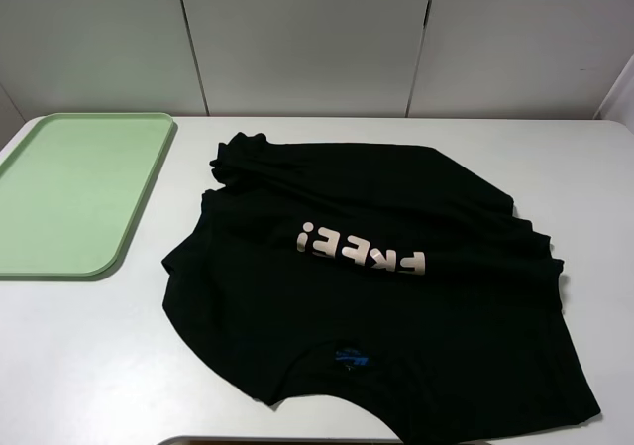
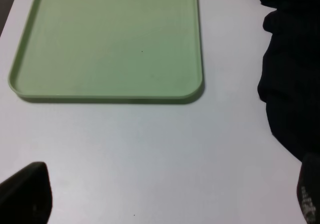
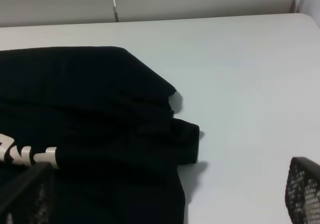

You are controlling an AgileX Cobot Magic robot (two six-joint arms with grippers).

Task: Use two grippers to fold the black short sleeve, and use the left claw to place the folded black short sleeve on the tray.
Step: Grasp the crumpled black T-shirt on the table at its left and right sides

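We note left claw (image 2: 167, 194) and right claw (image 3: 165, 191) wide, empty; shirt (image 1: 376, 296) rumpled, tray (image 1: 59, 192) bare, folding all ahead

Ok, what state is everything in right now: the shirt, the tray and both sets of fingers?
tray: nothing on it.
black short sleeve: spread print-up on the table, not yet folded, far edge rumpled, not on the tray.
left gripper: fingers open, holding nothing.
right gripper: fingers open, holding nothing.
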